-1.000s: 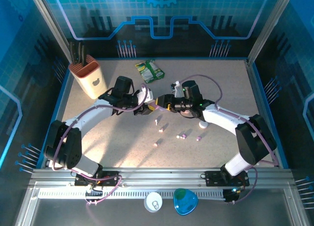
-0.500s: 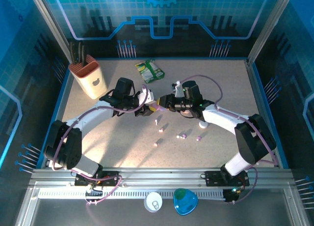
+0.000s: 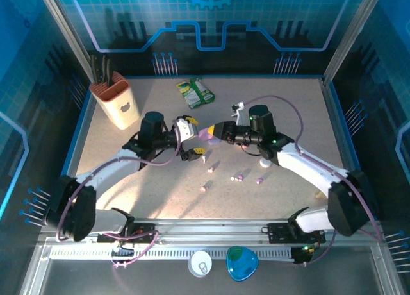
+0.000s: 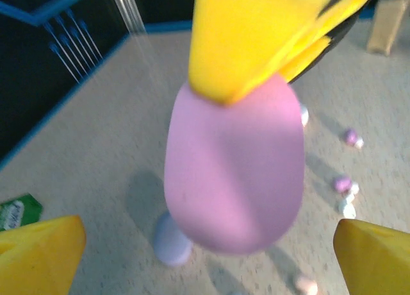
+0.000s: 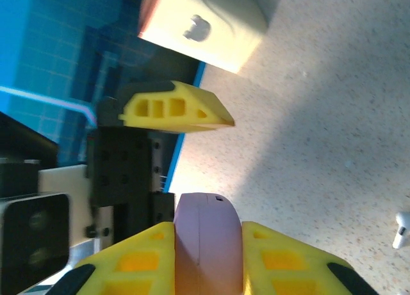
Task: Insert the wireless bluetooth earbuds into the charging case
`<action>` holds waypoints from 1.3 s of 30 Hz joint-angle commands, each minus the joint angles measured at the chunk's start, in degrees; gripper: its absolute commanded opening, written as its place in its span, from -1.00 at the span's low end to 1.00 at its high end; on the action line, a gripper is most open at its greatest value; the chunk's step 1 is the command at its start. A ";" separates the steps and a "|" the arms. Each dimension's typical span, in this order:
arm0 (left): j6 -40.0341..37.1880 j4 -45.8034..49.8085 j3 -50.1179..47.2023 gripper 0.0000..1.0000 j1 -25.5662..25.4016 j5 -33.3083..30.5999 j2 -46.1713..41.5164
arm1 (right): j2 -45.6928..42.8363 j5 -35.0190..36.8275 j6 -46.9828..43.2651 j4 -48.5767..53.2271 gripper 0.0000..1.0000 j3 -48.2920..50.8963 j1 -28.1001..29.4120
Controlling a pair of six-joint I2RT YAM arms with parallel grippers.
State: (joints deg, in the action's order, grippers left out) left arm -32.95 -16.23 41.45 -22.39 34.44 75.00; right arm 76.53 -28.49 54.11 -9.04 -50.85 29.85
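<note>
Seen from the top, a tan holder (image 3: 117, 104) with dark handles in it stands at 10 o'clock on the table (image 3: 301, 109). A green packet (image 3: 195, 92) lies flat at 12 o'clock.

Near the middle, the left gripper (image 3: 191, 141) points toward 3 o'clock. Its jaws are spread wide and hold nothing. In the left wrist view its two yellow fingers (image 4: 40, 251) sit far apart in the bottom corners. The purple charging case (image 4: 234, 173) hangs between them and touches neither.

The case is smooth and shaped like an egg. It is up off the table, and its shadow lies on the table under it.

The right gripper (image 3: 216, 131) comes in from 3 o'clock and pinches the case by one end. In the right wrist view its yellow fingers (image 5: 138, 264) press on both sides of the case. One finger of the left gripper is just past it, at 11 o'clock.

The earbuds (image 3: 238, 177) are tiny and lie loose on the table, at about 5 and 6 o'clock from the case and well apart from it. Some look purple and some white or pink.

A white round thing (image 3: 264, 162) lies on the table just beside the right arm.

At 6 o'clock, past the near rail, a white round case (image 3: 200, 264) and a blue case (image 3: 242, 263) sit side by side.
</note>
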 commanded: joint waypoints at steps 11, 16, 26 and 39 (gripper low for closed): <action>28.91 -47.71 -10.55 0.98 -3.31 1.03 3.67 | -14.34 -4.89 11.62 -10.59 -0.64 7.46 -2.84; 31.54 -55.18 -11.05 0.98 -5.68 -0.65 6.56 | -15.69 -7.27 21.73 -21.57 -0.67 11.52 -4.08; 34.66 -64.02 -8.58 0.78 -8.38 0.99 12.18 | -19.64 -4.00 31.50 -26.98 -0.72 15.90 -4.18; 38.29 -64.08 -4.19 0.48 -9.90 2.55 14.90 | -19.24 1.04 37.08 -28.85 -0.80 18.28 -3.06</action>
State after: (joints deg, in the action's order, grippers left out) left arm 3.38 -77.89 35.46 -31.66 35.44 89.19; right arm 57.45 -29.47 89.21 -34.61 -33.39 26.24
